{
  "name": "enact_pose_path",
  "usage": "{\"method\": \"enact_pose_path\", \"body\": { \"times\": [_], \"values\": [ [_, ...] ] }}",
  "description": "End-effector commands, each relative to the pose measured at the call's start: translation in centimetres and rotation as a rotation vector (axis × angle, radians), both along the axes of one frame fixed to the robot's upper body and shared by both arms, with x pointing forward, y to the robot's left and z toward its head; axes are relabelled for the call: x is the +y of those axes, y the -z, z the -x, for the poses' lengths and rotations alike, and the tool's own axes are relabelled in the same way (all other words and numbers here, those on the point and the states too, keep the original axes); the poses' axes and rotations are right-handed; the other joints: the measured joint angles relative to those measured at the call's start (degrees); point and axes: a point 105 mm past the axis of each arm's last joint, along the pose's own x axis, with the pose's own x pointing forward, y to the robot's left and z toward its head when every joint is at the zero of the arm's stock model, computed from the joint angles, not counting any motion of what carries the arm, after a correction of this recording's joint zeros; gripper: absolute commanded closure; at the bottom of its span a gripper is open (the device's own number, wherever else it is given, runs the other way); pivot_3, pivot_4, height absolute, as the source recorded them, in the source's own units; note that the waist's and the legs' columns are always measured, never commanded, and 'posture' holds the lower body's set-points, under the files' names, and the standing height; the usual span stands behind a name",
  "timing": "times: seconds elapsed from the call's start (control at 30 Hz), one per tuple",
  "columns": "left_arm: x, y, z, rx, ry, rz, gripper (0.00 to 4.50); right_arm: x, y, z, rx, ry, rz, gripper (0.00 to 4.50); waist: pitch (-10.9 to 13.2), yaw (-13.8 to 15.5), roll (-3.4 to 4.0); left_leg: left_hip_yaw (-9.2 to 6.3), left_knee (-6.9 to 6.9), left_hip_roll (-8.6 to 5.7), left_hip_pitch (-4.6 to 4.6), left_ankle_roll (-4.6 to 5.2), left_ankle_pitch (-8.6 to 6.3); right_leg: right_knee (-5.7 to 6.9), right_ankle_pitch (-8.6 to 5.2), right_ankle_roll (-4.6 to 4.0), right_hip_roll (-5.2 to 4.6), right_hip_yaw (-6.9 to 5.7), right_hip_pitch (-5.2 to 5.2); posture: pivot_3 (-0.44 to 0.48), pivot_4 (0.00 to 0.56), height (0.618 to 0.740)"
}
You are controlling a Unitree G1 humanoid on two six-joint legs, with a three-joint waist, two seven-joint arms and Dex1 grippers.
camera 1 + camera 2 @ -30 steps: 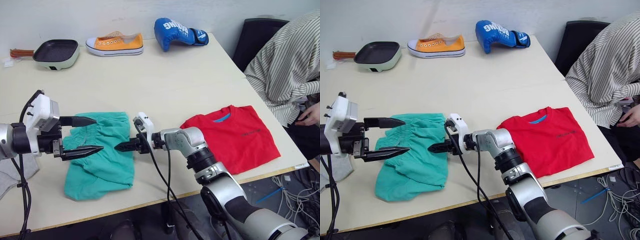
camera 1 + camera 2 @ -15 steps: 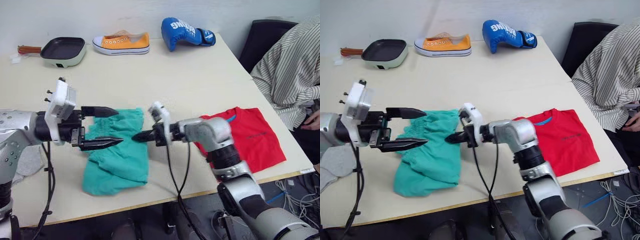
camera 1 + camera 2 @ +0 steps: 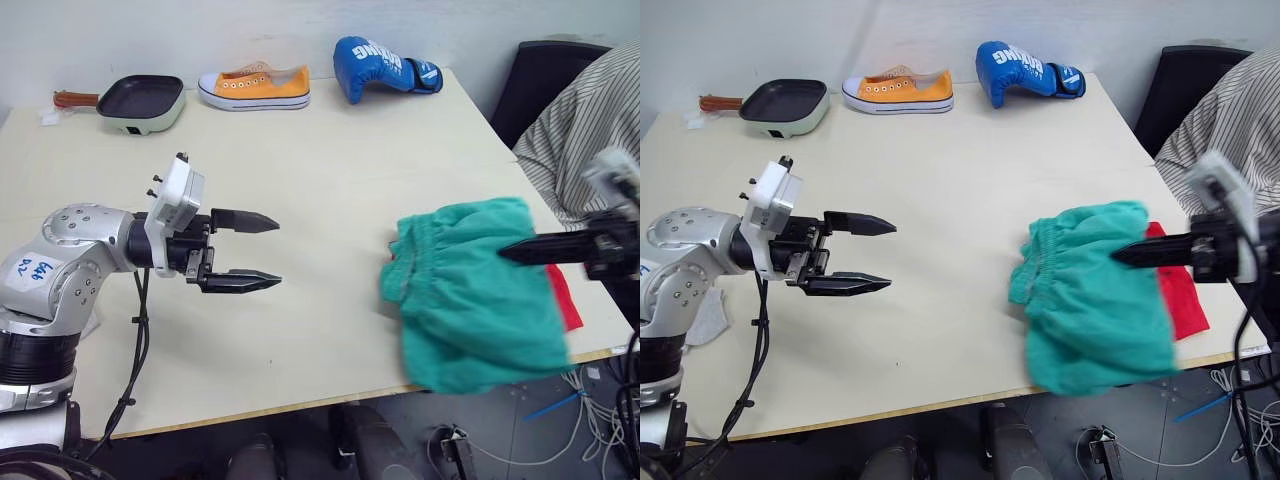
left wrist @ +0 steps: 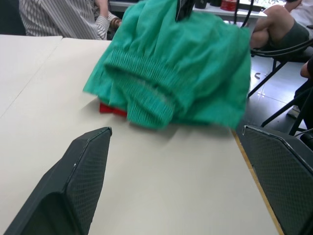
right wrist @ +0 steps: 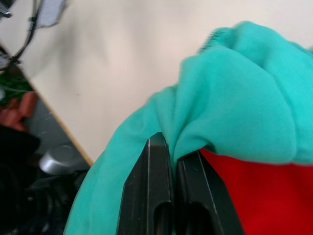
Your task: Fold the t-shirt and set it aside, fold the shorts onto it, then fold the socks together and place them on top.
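At the table's (image 3: 330, 200) right end, the teal-green shorts (image 3: 475, 300) hang bunched from the right gripper (image 3: 1120, 257), whose fingers pinch the cloth. Gathered waistband faces the table's middle; the loose lower part droops past the front edge. Beneath them lies the red t-shirt (image 3: 1175, 290), mostly covered, a strip showing on the right. Over bare tabletop well to the left, the left gripper (image 3: 272, 253) hovers, fingers spread and holding nothing.

The shorts (image 3: 470, 300) hide nearly all of the t-shirt (image 3: 565, 305), leaving a red strip at their three o'clock side.
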Motion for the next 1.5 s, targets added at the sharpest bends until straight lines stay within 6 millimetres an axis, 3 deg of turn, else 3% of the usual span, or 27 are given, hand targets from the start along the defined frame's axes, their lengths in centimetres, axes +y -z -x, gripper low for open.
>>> {"method": "enact_pose_path", "body": {
  "times": [0.03,0.13,0.23,0.43,0.53,0.67,0.77,0.9,0.93,1.03,1.17,1.3,1.4,1.5],
  "values": [
    [-0.3,-0.8,-0.1,-0.054,0.024,-0.003,0.0,-3.3,0.1,-0.2,-0.053,0.051,0.103,4.46,0.0,0.3,0.0,-0.02,0.03,-0.02,-0.03,0.0,0.0,0.0,0.01,0.02,-0.02,0.02,-0.01,0.0,0.15,0.74],
    [-0.4,-1.0,-0.2,-0.061,0.033,-0.004,0.0,-6.1,1.8,-0.9,-0.054,0.129,0.198,4.46,0.0,0.5,0.01,-0.03,0.11,-0.06,-0.07,0.03,-0.01,0.0,0.04,0.07,-0.07,0.04,-0.02,0.0,0.15,0.74],
    [-1.0,-1.1,-0.2,-0.07,0.057,0.001,0.0,-9.3,4.9,-2.6,-0.086,0.244,0.336,4.46,0.0,0.8,0.02,-0.02,0.14,-0.08,-0.07,0.04,-0.02,0.0,0.05,0.08,-0.08,0.05,0.01,0.0,0.15,0.74],
    [-2.2,-1.3,0.0,-0.084,0.087,0.016,0.0,-9.9,6.9,-4.5,-0.2,0.301,0.413,4.46,0.1,1.3,0.19,0.05,0.2,-0.1,-0.06,0.03,-0.01,0.14,0.06,0.1,-0.06,0.15,-0.07,0.0,0.15,0.74],
    [-2.4,-1.4,0.0,-0.085,0.089,0.019,0.0,-9.1,6.4,-4.5,-0.218,0.329,0.312,3.89,0.1,1.5,0.25,0.04,0.19,-0.08,-0.05,0.01,0.0,0.16,0.06,0.1,-0.04,0.15,-0.08,0.0,0.15,0.74],
    [-2.2,-1.2,0.2,-0.078,0.08,0.019,0.0,-9.3,5.1,-3.8,-0.276,0.358,0.306,2.5,0.1,1.7,0.26,0.0,0.21,-0.09,-0.05,0.01,0.0,0.15,0.06,0.1,-0.06,0.15,-0.05,0.0,0.15,0.74],
    [-2.0,-0.9,0.5,-0.062,0.058,0.025,0.0,-10.1,2.7,-3.3,-0.349,0.418,0.281,1.51,0.1,1.7,0.26,0.0,0.22,-0.11,-0.05,0.01,0.0,0.14,0.07,0.12,-0.07,0.16,-0.03,0.0,0.15,0.74],
    [-1.6,-0.4,0.8,-0.05,0.019,0.027,0.0,-9.8,-1.0,-3.0,-0.471,0.432,0.238,0.13,0.1,1.6,0.28,0.0,0.2,-0.1,-0.02,0.01,0.0,0.16,0.07,0.12,-0.05,0.17,-0.03,0.0,0.15,0.74],
    [-1.5,-0.3,0.9,-0.05,0.009,0.026,0.0,-9.6,-1.6,-2.9,-0.496,0.427,0.233,0.05,0.1,1.6,0.28,0.0,0.2,-0.1,0.0,0.01,0.0,0.17,0.07,0.12,-0.04,0.18,-0.02,0.0,0.15,0.74],
    [-0.6,0.0,0.6,-0.072,-0.061,0.008,0.0,-7.8,-4.1,-2.6,-0.586,0.359,0.158,0.05,0.1,1.6,0.28,-0.01,0.2,-0.1,0.01,0.01,0.0,0.15,0.07,0.12,-0.04,0.19,-0.02,0.0,0.15,0.74],
    [1.2,0.5,0.3,-0.073,-0.186,-0.01,0.0,-2.7,-5.2,-1.9,-0.625,0.174,-0.003,0.05,0.1,1.5,0.3,-0.12,0.17,-0.1,0.02,0.01,0.0,0.16,0.07,0.12,0.0,0.21,-0.02,0.0,0.15,0.74],
    [4.8,2.8,-0.7,-0.088,-0.49,-0.061,0.0,6.7,-2.5,-0.5,-0.591,-0.164,-0.174,0.05,0.1,1.3,0.2,-0.52,0.13,-0.13,0.04,0.01,0.0,0.1,0.07,0.12,0.06,0.24,0.04,0.0,0.15,0.74],
    [7.6,3.5,-1.2,-0.107,-0.703,-0.073,0.0,10.1,-1.7,0.0,-0.583,-0.225,-0.24,0.05,0.1,1.6,0.22,-0.74,0.16,-0.2,-0.03,-0.05,-0.04,0.15,0.09,0.12,0.07,0.26,-0.05,0.0,0.15,0.74],
    [10.4,4.7,-0.1,-0.097,-0.863,-0.098,0.0,12.0,-0.3,-0.6,-0.558,-0.21,-0.251,0.05,0.1,2.0,0.14,-0.78,0.17,-0.23,-0.09,0.04,-0.09,0.05,0.11,0.12,-0.01,0.2,-0.03,0.0,0.15,0.74]
  ]
}}
